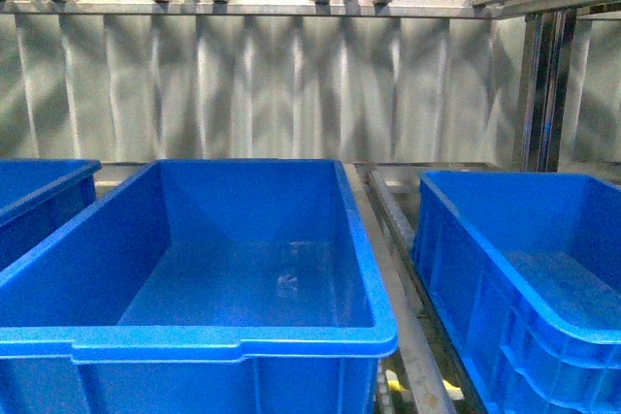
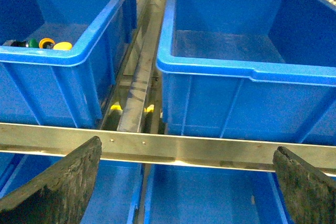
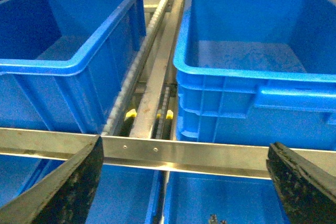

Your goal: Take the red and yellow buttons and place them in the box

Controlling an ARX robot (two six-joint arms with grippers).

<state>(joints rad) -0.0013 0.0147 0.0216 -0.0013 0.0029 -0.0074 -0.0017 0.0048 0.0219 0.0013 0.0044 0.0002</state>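
Cool overhead light, striped shadows on back wall (image 1: 291, 84), faint sheen in box (image 1: 243, 288), my jaws dark, blurred.

Left wrist: few buttons (image 2: 63, 46) in left crate (image 2: 79, 59) corner, half hidden behind rim, bodies mostly out of sight. Right wrist: tiny dark bit (image 3: 212, 219) in lower crate (image 3: 236, 192), cropped by edge, no clue what.

No text, label or number seems readable on anything here.
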